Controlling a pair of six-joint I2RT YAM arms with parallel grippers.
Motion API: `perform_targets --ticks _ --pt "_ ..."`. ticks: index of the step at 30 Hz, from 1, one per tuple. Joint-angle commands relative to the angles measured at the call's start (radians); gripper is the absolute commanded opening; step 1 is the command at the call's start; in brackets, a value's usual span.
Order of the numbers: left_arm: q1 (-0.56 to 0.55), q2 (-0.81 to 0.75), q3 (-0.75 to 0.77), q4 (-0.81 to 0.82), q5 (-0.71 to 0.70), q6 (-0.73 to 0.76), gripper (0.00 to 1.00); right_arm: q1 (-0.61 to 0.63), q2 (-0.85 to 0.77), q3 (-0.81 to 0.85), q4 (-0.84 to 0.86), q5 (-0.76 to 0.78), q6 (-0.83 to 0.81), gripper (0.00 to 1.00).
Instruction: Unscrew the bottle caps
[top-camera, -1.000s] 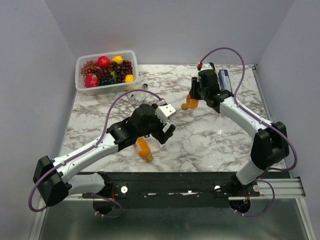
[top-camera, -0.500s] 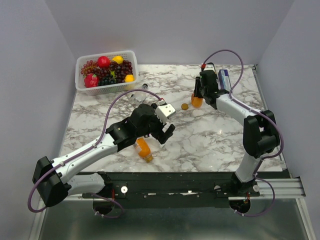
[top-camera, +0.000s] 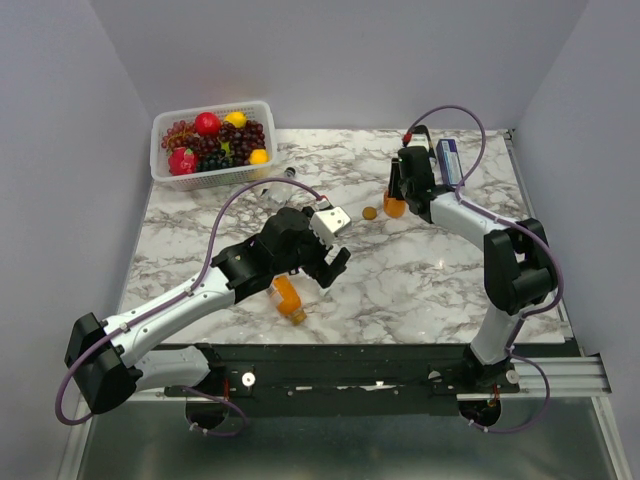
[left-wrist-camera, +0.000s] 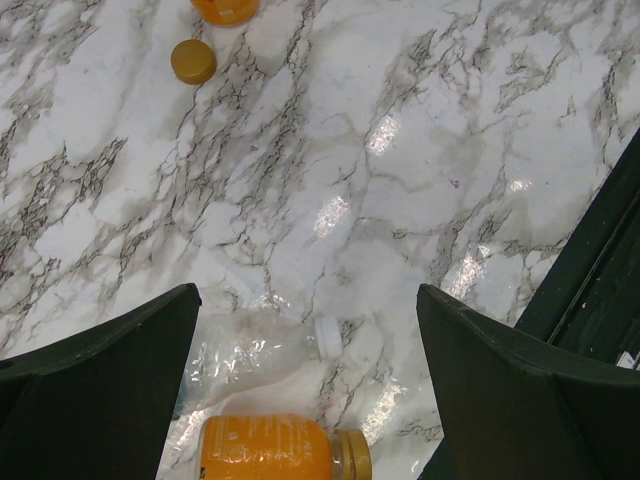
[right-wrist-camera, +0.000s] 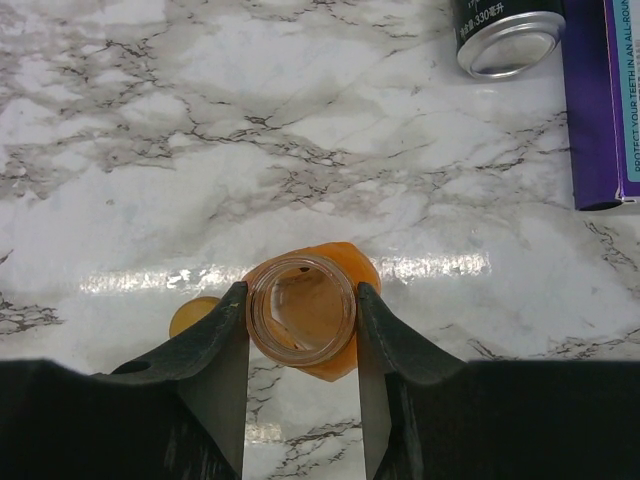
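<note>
Right wrist view puts us over the right hand (right-wrist-camera: 300, 300), its fingers (right-wrist-camera: 225, 345) closed part way and pressing both sides of the neck of the open orange bottle (right-wrist-camera: 300, 322), which stands upright on the desk (right-wrist-camera: 300, 130) with its mouth uncovered. A loose orange cap (right-wrist-camera: 190, 316) lies flat just beside that bottle. Farther back we see a black can (right-wrist-camera: 505, 28) and a blue box (right-wrist-camera: 600, 100).

From the left wrist, we find the left hand (left-wrist-camera: 308, 295) spread wide and holding nothing, above the marble. Below it a clear bottle (left-wrist-camera: 245, 352) lies on its side, touching or just beside a capped orange bottle (left-wrist-camera: 265, 450), whose screwed-on cap (left-wrist-camera: 352, 455) is in place. From above, a fruit basket (top-camera: 165, 165) sits in the far left corner.
</note>
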Motion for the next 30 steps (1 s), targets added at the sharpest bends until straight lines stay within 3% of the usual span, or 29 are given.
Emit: perform_targets --ticks 1,6,9,15,18,21,25,27,30 --pt "-0.002 -0.010 0.032 0.001 0.001 -0.011 0.99 -0.002 0.008 -0.025 0.026 0.037 0.010 0.33" --pt "-0.002 -0.004 0.037 -0.004 -0.004 -0.009 0.99 -0.002 -0.021 -0.039 0.026 0.028 0.009 0.61" --pt "-0.002 -0.004 0.038 -0.009 -0.005 -0.008 0.99 -0.002 -0.029 -0.029 0.026 0.024 0.001 0.71" --pt "-0.002 -0.007 0.031 -0.001 0.012 -0.002 0.99 -0.002 -0.081 -0.024 0.010 0.006 -0.007 0.83" --pt "-0.003 -0.004 0.030 0.007 0.064 0.006 0.99 -0.003 -0.127 -0.039 0.002 -0.012 -0.011 0.85" --pt "-0.006 0.033 0.069 -0.022 0.215 0.004 0.99 -0.002 -0.212 -0.062 -0.006 -0.014 -0.016 0.85" --pt "-0.012 0.049 0.083 -0.035 0.275 -0.008 0.99 -0.002 -0.352 -0.110 -0.030 -0.043 -0.028 0.85" --pt "-0.009 0.021 0.073 -0.032 0.247 0.006 0.99 -0.002 -0.447 -0.140 -0.029 -0.131 -0.027 0.84" --pt "0.015 -0.022 0.067 -0.035 0.085 -0.009 0.99 0.012 -0.568 -0.217 -0.021 -0.274 -0.004 0.79"
